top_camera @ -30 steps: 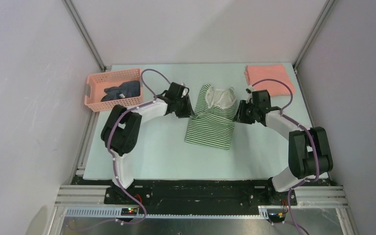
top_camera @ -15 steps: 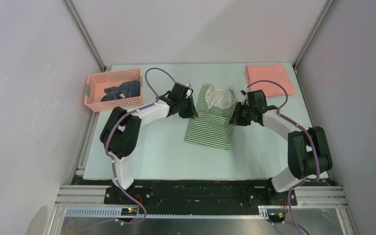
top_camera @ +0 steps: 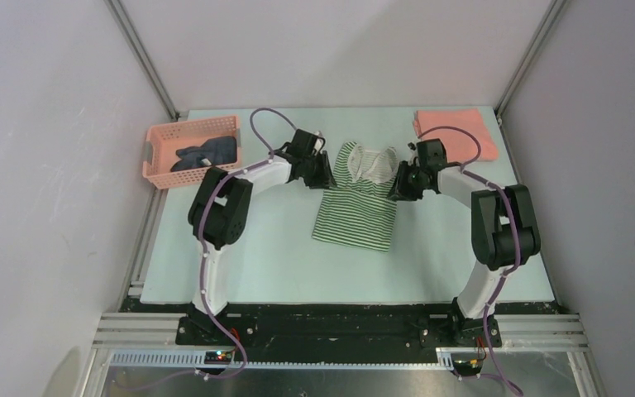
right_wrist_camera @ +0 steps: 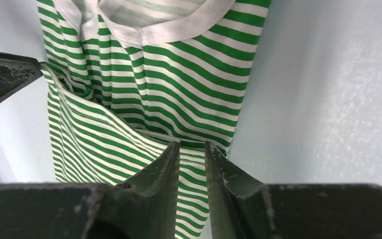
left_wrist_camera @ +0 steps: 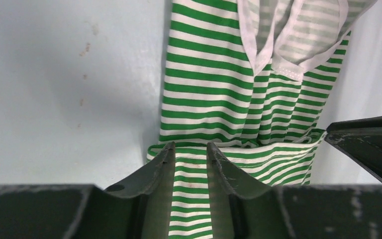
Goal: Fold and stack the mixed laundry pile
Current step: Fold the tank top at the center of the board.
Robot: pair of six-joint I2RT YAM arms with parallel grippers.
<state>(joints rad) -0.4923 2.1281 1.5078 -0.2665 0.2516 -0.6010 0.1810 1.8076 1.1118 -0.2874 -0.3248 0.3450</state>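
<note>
The green-and-white striped shirt (top_camera: pixel 355 211) lies mid-table with its collar toward the far side. My left gripper (top_camera: pixel 324 184) is at its left edge and my right gripper (top_camera: pixel 393 192) at its right edge. In the left wrist view the jaws (left_wrist_camera: pixel 191 145) stand narrow with striped cloth (left_wrist_camera: pixel 214 89) between them, at a raised hem edge. The right wrist view shows the same: the jaws (right_wrist_camera: pixel 192 143) stand narrow on the cloth (right_wrist_camera: pixel 179 74). That hem runs taut between the two grippers. The salmon-pink shirt (top_camera: pixel 451 132) lies folded at the far right. The dark garment (top_camera: pixel 207 153) sits in the basket.
A pink lattice basket (top_camera: pixel 161 136) stands at the far left corner of the pale table (top_camera: pixel 248 256). Grey walls and metal posts close in the table's sides and back. The right gripper's tip (left_wrist_camera: pixel 363 139) shows in the left wrist view.
Both grippers have moved toward the far side along the striped shirt's edges, and both arms have stretched out further. The basket and the salmon shirt have not moved.
</note>
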